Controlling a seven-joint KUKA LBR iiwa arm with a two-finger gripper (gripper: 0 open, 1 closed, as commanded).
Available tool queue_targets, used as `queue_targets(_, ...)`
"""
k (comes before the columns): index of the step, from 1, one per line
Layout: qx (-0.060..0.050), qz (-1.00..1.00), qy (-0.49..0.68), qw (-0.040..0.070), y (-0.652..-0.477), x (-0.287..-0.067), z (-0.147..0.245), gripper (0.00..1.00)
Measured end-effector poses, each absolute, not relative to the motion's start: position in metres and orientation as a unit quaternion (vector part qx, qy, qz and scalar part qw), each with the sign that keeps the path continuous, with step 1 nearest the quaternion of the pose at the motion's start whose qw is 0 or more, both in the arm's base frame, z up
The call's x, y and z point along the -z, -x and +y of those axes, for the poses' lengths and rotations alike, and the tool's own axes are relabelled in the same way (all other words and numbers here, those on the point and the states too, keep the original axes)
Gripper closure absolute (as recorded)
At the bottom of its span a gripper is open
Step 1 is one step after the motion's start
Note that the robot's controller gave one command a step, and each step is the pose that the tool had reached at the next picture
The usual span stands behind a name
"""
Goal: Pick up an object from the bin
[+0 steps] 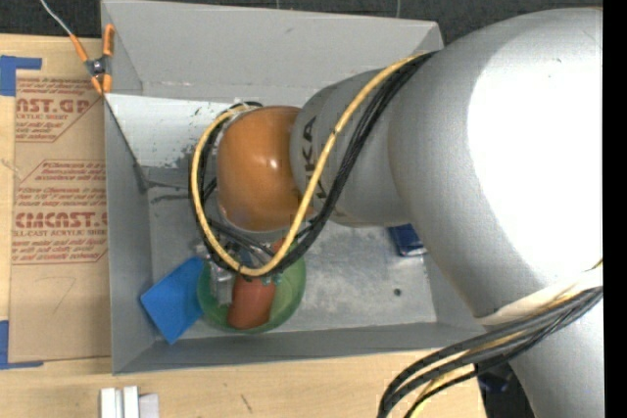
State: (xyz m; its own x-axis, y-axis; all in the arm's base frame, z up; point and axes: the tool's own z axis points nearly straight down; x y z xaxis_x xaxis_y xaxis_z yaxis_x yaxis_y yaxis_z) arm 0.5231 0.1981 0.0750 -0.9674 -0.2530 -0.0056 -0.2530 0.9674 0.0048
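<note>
1. Judging the pick as not yet made: nothing being carried clear of the grey metal bin (125, 240), and nothing visibly being gripped.
2. Hanging the pincer (227, 283) low in the bin's near-left corner, directly above the left part of a green round plastic dish (286, 293).
3. Noting a red-brown stubby cylinder (252, 304) lying inside that dish, just beside the pincer and probably the thing being gone for, though only as a guess.
4. Noting a blue flat rectangular piece (174, 301) of soft-looking material just left of the dish, tilted into the corner, touching the dish or very nearly so.
5. Noting a small blue block (405, 240) well apart on the right of the bin floor, half tucked beneath the arm.
6. Being unable to tell whether the pincer is released or clenched, with the orange domed cover (253, 166) and the yellow and black cables (203, 201) masking most of it from above.
7. Reaching in from the right with the thick silver arm (509, 162), crossing over the middle of the bin, bending at the wrist and pointing down and toward the near wall.
8. Judging what is left: settling round one thing, most likely the cylinder, clamping on it, then lifting it free of the dish and out over the rim.
</note>
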Motion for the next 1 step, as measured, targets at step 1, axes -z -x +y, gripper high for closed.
queue_targets(1, -0.003, 0.992, 0.128, 0.002, -0.5231, -0.075, 0.1981, 1.0)
